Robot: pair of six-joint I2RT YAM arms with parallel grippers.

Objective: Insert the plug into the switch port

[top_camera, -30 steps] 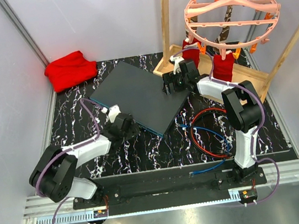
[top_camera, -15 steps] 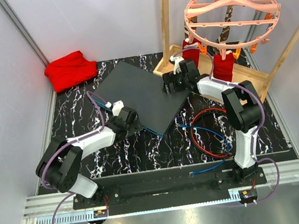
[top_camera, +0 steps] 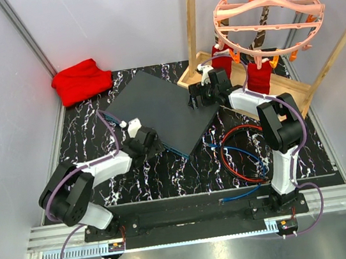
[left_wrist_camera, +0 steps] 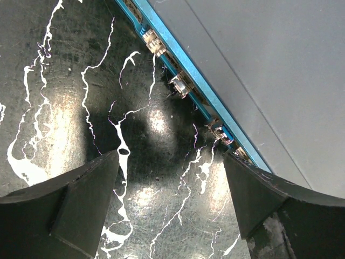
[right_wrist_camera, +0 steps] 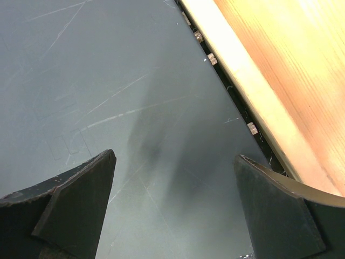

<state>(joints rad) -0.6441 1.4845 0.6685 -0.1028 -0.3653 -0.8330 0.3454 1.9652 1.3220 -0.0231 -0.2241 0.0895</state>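
Switch [top_camera: 156,103] flat, long axis far-left to near-right, port edge facing near-left

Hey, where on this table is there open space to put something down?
Bare table lies between the switch and the near edge, and left of the switch in front of the red cloth. Crowded: cables at the right, wooden tray behind them.

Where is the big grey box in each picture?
Top view: the grey box lies in the middle of the picture.
Left wrist: it is at the upper right, with its blue edge running diagonally.
Right wrist: it fills the left and middle, beside the wooden tray.
Shared landmark: the box's flat grey top shows in all three.
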